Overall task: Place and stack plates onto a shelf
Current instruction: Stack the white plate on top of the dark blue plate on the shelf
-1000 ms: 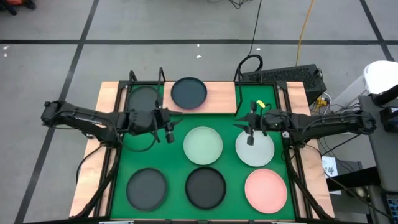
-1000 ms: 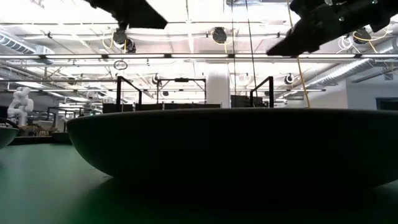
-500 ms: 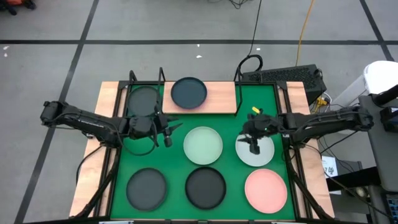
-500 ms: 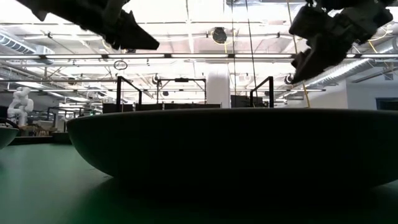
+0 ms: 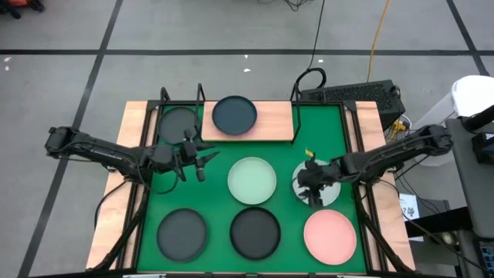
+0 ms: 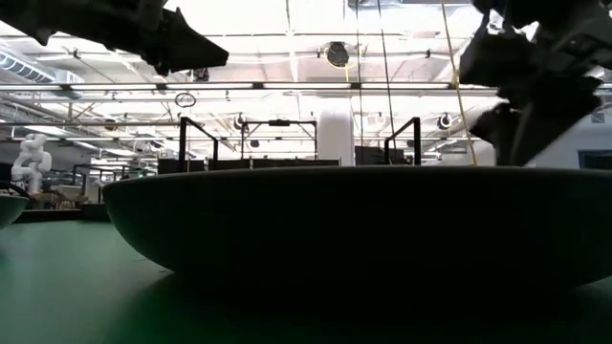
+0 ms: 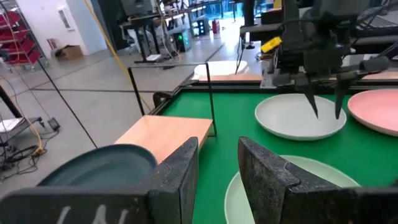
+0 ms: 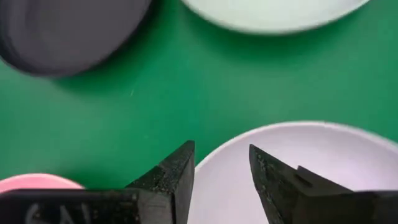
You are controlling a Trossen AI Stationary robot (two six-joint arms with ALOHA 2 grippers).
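My right gripper points down over the white plate at the mat's right side, its fingers parted a little with nothing between them; in my right wrist view they straddle that plate's near rim, one tip over the green mat and one over the pale dish. I cannot tell whether they touch it. My left gripper hangs over the mat's left part, between the shelf and the pale green plate, its fingers slightly apart and empty.

The plates are round, shallow and matte, all the same size, with low raised rims. The pale green one lies at the mat's centre, the white one just to its right. Along the near edge sit three in a row: a dark plate on the left, a black plate in the middle, and a pink plate on the right, close below the white one.

The shelf is a light wooden board with black wire uprights at the mat's far edge. A dark blue-grey plate rests on top of it near its left end. Another dark plate lies just left of the board, within the wire frame.
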